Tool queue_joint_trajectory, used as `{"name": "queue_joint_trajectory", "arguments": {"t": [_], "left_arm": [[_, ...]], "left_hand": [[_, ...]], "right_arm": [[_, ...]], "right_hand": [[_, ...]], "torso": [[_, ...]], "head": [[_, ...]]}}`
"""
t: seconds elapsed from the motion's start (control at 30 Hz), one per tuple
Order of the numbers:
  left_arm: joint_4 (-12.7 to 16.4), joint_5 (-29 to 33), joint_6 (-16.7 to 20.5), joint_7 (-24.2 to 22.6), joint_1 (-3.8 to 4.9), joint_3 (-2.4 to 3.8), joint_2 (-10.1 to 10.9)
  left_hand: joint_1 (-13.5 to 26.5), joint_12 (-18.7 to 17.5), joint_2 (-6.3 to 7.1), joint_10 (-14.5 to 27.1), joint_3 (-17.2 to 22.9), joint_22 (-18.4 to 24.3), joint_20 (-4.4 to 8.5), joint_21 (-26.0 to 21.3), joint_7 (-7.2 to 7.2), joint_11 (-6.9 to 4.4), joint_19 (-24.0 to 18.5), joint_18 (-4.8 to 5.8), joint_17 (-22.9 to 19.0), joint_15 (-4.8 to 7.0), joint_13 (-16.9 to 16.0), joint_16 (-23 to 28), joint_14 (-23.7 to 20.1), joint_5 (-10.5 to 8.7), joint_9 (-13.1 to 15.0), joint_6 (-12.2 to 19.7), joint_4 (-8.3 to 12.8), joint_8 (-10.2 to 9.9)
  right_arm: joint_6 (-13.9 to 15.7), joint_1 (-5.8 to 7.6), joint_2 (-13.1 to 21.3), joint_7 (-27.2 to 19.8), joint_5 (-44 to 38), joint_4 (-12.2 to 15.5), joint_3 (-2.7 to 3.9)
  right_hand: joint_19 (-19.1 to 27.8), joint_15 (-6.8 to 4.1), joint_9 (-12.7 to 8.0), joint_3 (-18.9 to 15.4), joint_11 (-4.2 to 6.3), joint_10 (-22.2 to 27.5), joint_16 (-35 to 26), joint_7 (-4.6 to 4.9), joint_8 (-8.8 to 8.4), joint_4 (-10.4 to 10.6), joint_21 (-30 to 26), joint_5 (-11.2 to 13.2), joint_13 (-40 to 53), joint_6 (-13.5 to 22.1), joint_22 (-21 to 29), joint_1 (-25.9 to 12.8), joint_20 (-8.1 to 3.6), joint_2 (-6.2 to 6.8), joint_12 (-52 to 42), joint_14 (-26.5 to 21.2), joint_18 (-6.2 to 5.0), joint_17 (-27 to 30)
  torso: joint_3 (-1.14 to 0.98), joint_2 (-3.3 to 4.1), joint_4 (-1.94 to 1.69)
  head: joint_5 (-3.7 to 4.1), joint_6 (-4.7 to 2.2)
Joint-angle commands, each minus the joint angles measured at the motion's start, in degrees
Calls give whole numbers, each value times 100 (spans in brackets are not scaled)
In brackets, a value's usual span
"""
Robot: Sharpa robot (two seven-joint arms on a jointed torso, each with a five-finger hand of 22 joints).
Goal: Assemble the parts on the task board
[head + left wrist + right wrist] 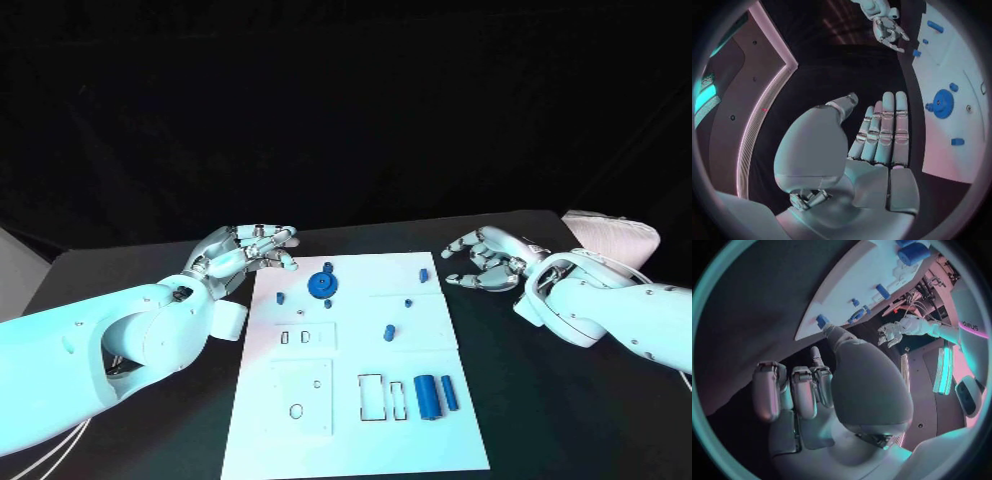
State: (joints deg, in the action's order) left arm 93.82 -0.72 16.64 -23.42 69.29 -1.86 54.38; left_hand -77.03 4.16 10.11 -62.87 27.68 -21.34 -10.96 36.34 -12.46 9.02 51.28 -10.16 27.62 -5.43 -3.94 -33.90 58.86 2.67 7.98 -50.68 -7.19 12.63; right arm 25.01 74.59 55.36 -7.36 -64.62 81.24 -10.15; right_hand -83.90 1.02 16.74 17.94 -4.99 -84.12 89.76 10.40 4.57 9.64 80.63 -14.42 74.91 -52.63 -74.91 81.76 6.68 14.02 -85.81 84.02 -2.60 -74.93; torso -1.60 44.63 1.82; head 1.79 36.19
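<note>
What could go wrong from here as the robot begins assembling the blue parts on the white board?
Both hands, left and right, hover open off the task board. The small parts lie loose and could be knocked or fumbled. The blue gear sits near the left hand, so a careless reach may nudge it.

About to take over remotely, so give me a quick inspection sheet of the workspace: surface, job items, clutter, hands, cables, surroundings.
Surface: black table, task board lying flat in the middle.
Job's things: blue gear near the board's far end; two blue cylinders at the near right; small blue parts scattered between.
Clutter: a white bundle at the table's far right corner.
Hands: left hand and right hand beside the board's far end, both holding nothing, fingers apart.
Cables: thin white cables under the left arm.
Surroundings: dark backdrop, equipment and cables beyond the table.
</note>
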Motion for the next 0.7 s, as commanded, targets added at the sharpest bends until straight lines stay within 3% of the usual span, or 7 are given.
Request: {"name": "queue_joint_trajectory", "arguments": {"t": [0.03,0.3,0.37,0.7], "left_arm": [[8,-34,-131,-32,1,3,-14],[1,-35,-140,-29,0,3,-10],[1,-36,-142,-29,0,3,-8],[4,-38,-142,-26,-1,3,9]], "left_hand": [[-32,-23,2,13,-3,-5,6,38,-47,7,-34,-4,5,10,3,-22,-35,15,-8,0,18,-28],[-32,-23,2,13,-3,-5,6,38,-47,7,-34,-4,5,10,3,-22,-35,15,-8,0,18,-28],[-32,-23,2,13,-3,-5,6,38,-47,7,-34,-4,5,10,3,-22,-35,15,-8,0,18,-28],[-31,-24,2,14,5,-12,5,47,-48,8,-41,-4,6,9,3,-26,-38,15,-8,1,25,-29]], "right_arm": [[79,-37,-118,9,-221,-108,3],[243,-119,-391,137,-244,-298,4],[252,-144,-454,152,-243,-343,4],[139,-289,-651,200,-286,-494,5]], "right_hand": [[-82,18,2,-37,-43,-198,24,-11,-9,-13,0,-68,1131,-12,-761,59,36,-32,-10,598,23,-1507],[-99,17,5,-38,-42,-217,24,-12,1,0,27,-94,1149,-28,-784,51,36,-50,-30,598,30,-1507],[-105,16,7,-38,-41,-224,24,-14,10,21,35,-107,1154,-45,-792,31,37,-73,-36,598,32,-1507],[-105,16,9,-38,-40,-227,24,-16,16,29,34,-109,1157,-56,-791,24,37,-79,-39,598,31,-1507]], "torso": [[0,-3,2],[9,10,-21],[2,12,-29],[-7,6,-7]], "head": [[6,6],[9,27],[12,30],[-19,87]]}}
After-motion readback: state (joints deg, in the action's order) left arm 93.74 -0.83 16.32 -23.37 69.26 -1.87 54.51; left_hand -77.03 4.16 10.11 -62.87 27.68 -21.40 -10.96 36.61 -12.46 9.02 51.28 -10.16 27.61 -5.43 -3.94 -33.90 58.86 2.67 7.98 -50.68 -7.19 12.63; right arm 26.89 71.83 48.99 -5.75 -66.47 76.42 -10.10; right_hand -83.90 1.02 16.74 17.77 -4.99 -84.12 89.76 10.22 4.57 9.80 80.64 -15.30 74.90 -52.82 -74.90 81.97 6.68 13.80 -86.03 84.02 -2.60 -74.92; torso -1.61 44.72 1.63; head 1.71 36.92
